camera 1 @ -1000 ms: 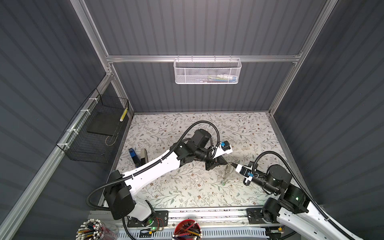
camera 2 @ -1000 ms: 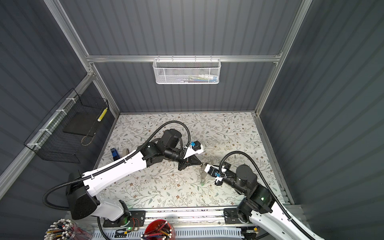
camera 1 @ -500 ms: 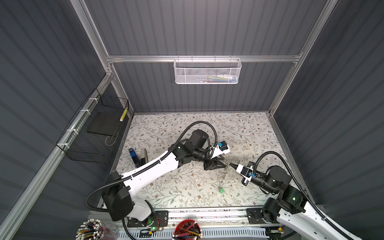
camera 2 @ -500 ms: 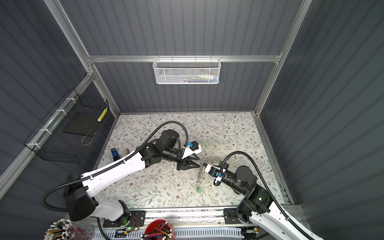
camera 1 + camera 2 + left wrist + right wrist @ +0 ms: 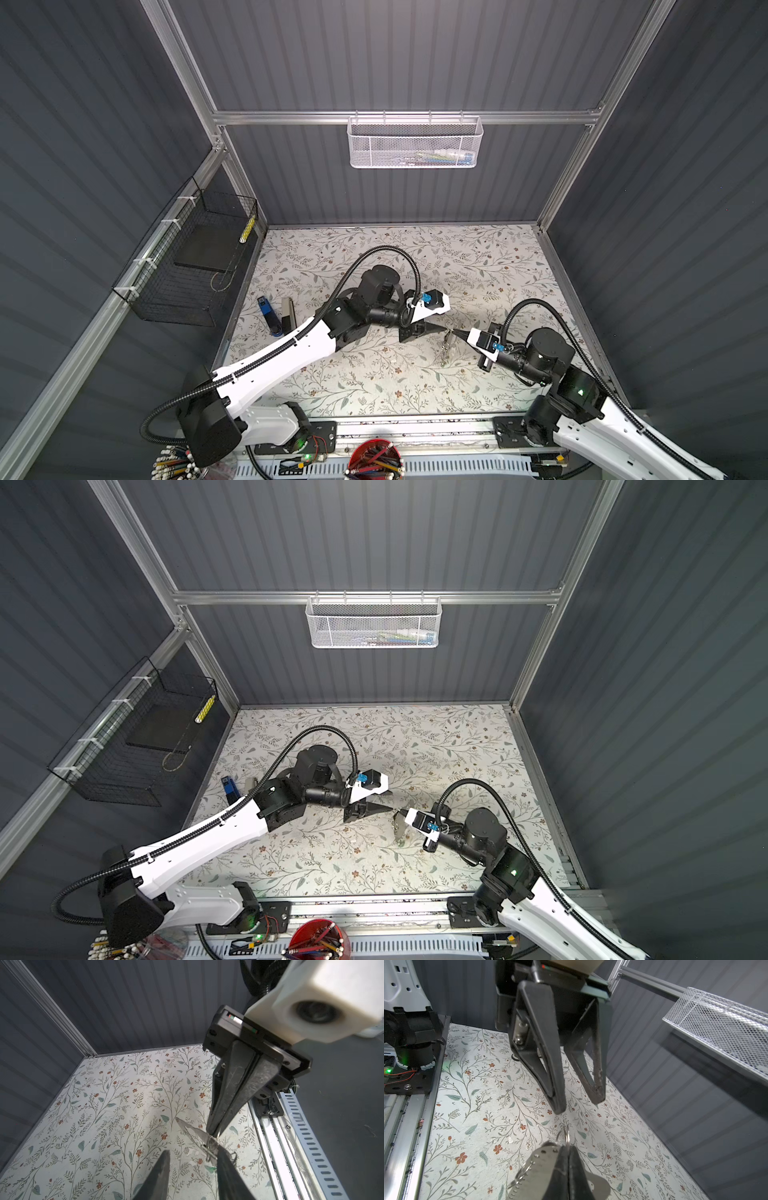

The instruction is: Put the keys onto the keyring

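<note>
- Your right gripper [image 5: 569, 1148] is clenched on the dark grey, flat, D-shaped metal keyring [image 5: 542, 1159], holding it above the floral-patterned tabletop [image 5: 374, 382].
- Your left gripper [image 5: 579, 1105] faces it with its jaws parted and nothing between them, tips just beside the keyring.
- A thin wire ring [image 5: 566, 1136] pokes out past the right fingertips, toward the left gripper.
- In both top views the small metal keys [image 5: 446, 351] hang below the keyring; you cannot make out their tags.

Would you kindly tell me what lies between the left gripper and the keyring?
In the right wrist view, only a thin wire ring juts into that gap.
</note>
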Tool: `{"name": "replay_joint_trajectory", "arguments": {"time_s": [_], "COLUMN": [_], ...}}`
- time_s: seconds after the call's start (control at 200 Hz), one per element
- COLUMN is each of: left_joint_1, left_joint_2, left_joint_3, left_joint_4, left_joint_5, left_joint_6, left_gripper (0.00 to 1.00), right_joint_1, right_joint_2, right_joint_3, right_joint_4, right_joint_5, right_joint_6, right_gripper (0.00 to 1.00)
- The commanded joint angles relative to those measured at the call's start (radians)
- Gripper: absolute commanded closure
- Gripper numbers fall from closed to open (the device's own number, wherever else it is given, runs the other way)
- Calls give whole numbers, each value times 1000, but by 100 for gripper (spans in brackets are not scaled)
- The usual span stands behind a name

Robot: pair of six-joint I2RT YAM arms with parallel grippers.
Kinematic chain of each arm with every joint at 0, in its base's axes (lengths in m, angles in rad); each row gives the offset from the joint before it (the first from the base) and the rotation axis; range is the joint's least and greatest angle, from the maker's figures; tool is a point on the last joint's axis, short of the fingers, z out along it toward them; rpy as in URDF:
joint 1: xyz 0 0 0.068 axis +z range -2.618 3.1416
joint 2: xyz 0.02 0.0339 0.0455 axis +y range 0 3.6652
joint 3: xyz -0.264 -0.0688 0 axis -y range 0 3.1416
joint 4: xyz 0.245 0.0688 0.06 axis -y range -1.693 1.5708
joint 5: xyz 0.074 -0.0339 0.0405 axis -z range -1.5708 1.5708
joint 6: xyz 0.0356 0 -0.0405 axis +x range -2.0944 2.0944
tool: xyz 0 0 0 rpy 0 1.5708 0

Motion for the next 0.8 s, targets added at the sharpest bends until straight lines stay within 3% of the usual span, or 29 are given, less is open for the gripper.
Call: {"name": "replay_joint_trajectory", "arguments": {"time_s": [0.0, 0.55, 0.795], "left_joint_1": [-4, -29, -32], "left_joint_2": [12, 40, 38], "left_joint_3": [26, 43, 48], "left_joint_4": [-21, -95, -82], "left_joint_5": [31, 3, 1], "left_joint_6": [45, 128, 138], "left_gripper": [63, 69, 88], "right_joint_1": [-3, -3, -3], "right_joint_2": [-2, 42, 48], "right_joint_3": [30, 53, 51], "right_joint_4": [40, 45, 36], "right_joint_5": [-26, -29, -42], "right_joint_6": [23, 27, 24], "right_gripper": [100, 100, 100]}}
